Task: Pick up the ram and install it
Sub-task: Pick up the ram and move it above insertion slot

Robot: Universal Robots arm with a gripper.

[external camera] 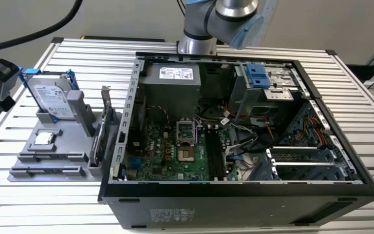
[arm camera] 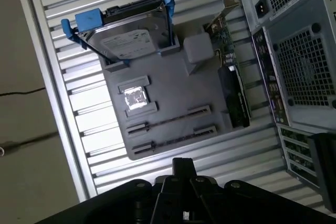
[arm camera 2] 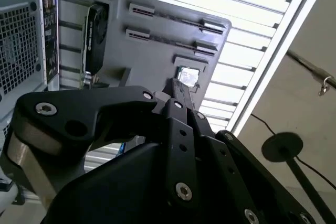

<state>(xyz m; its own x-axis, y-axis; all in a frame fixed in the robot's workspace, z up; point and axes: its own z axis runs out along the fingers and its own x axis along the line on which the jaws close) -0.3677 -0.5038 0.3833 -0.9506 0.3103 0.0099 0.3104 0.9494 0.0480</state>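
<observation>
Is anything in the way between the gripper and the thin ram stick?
Nothing visible does. In the first wrist view the black gripper looks across bare silver slatted table at the thin ram stick, standing edge-up in the grey holder tray.

Ram (arm camera: 168, 120): thin, long, narrow dark stick; chips too small to tell.
Pose: on edge, lengthwise in a slot of gray holder (arm camera: 168, 93).
Place: just ahead of gripper (arm camera: 184, 162), not touching it.

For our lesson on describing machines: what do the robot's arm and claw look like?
The arm is rounded silver-grey metal with a pale blue cap at one joint. The claw is matt black, built of angular linked plates fastened with small silver screws, with a silver band at its body.
</observation>
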